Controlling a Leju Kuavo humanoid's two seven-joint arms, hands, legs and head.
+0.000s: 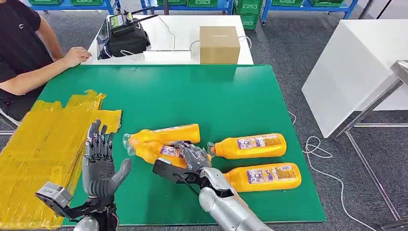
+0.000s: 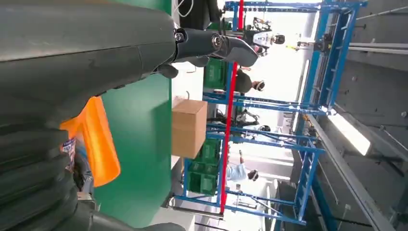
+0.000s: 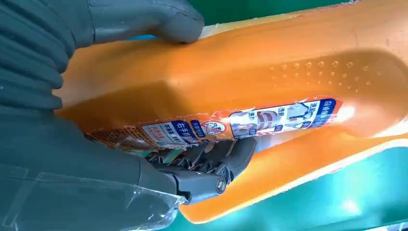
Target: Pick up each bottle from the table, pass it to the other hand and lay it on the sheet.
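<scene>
Right robot hand (image 1: 192,156) grips an orange bottle (image 1: 156,151); left robot hand (image 1: 98,161) held up, fingers spread, holding nothing.
Head view: gripped bottle lies on green worktop (image 1: 231,96), right of yellow sheet (image 1: 43,144). Right wrist view: thumb (image 3: 144,21) and fingers (image 3: 216,154) clasp the bottle.

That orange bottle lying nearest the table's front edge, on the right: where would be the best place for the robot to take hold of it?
Probably around the middle of the bottle nearest the front edge, across its labelled body, coming down from above. It lies flat on its side on the green table, cap end toward the right hand, so its long sides are the ones open to the fingers. The narrow neck looks a poorer hold.
</scene>
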